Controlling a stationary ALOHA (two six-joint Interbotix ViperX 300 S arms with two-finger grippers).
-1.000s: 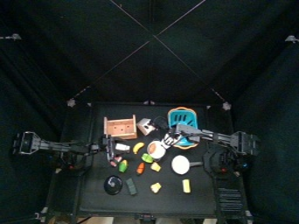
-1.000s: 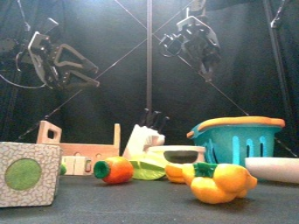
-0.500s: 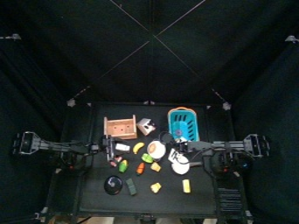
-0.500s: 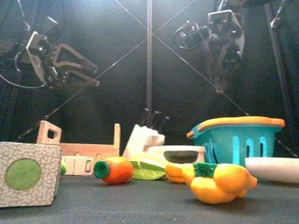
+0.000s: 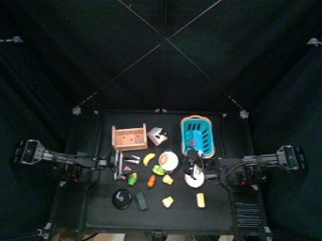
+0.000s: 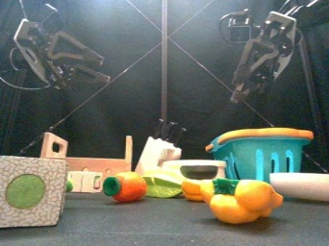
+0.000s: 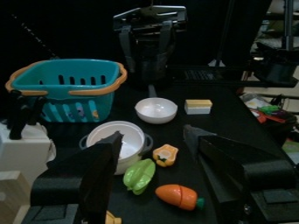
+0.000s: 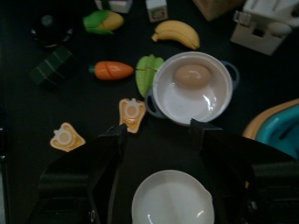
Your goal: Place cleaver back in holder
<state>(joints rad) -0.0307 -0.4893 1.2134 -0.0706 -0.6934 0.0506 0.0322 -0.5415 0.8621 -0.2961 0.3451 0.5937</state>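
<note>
the cleaver is hard to pick out. my best guess is one of the black-handled knives standing in the white knife block, beside the tan-orange wooden box; which one it is i cannot tell.

what has changed: a second ago the right arm reached over the middle of the tabletop near the bright blue slatted plastic basket (image 5: 198, 132); now it has moved a little toward the front and hangs above a round white plate (image 8: 172, 199). the right claw (image 8: 160, 149) is spread wide and empty. the left claw (image 7: 149, 162) is also wide and empty, on the left side. so nothing is gripped.
</note>
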